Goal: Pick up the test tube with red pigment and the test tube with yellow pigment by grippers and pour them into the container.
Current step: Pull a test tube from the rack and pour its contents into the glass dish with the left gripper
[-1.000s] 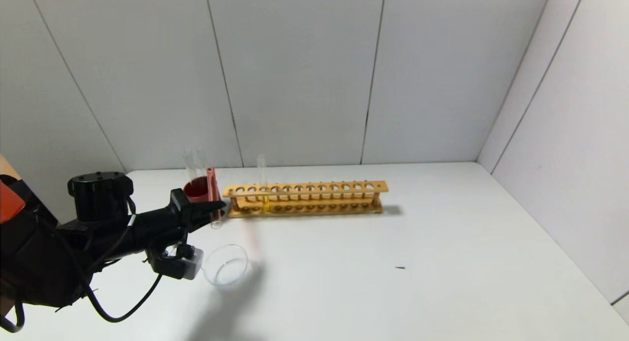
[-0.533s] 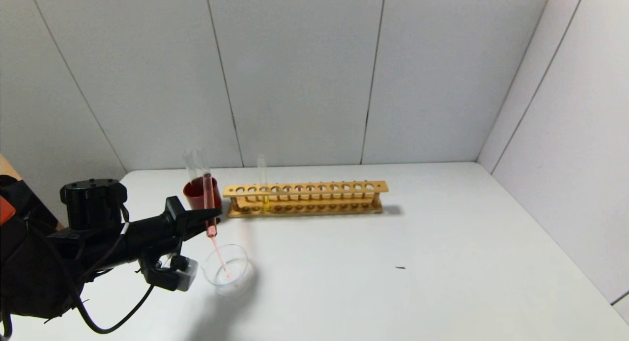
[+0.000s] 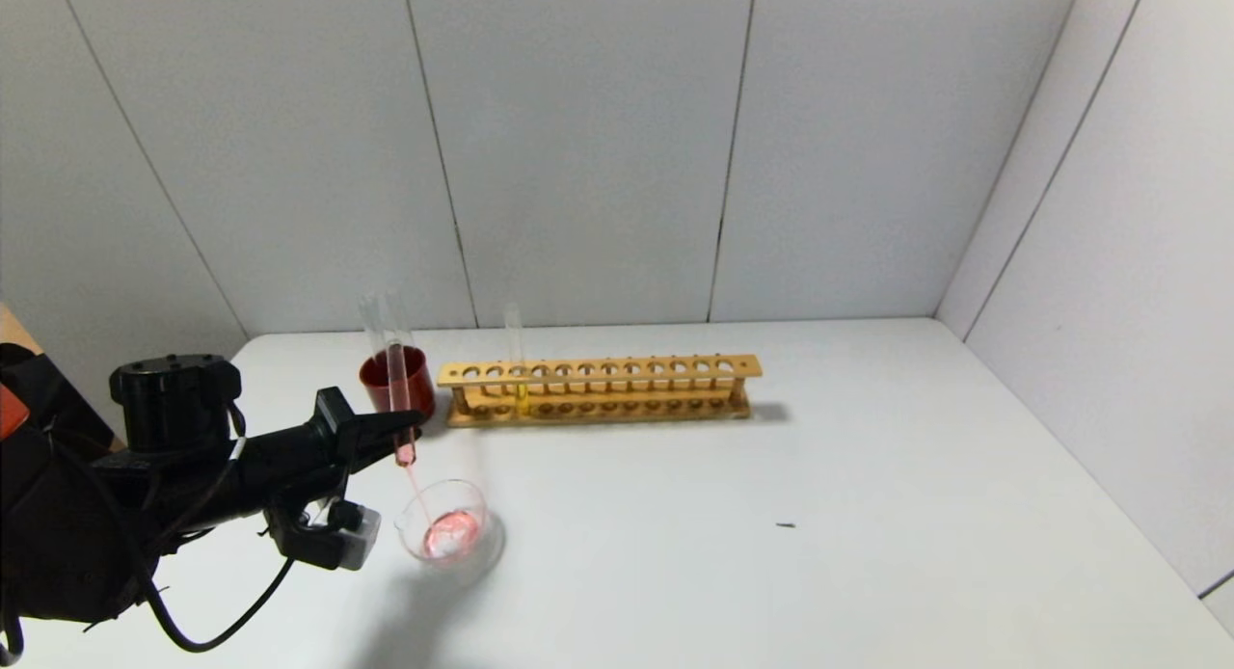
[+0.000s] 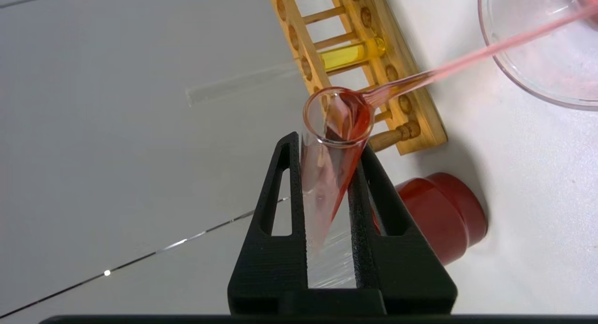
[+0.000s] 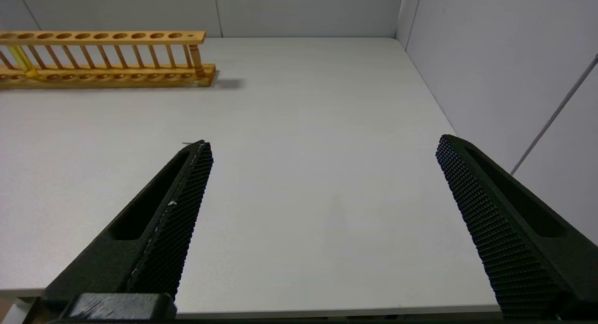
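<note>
Red test tube [image 4: 334,142] clamped between tool [image 4: 327,151] fingers

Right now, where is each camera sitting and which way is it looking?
Head view: up on the robot's head, facing forward and down at the table; the left gripper tips the test tube with red pigment over the container.
Left wrist view: on the left arm, looking along its jaws, shut on that tube.
Right wrist view: on the right arm, facing the table past the open right gripper.
Shared: all three show the wooden rack.
</note>
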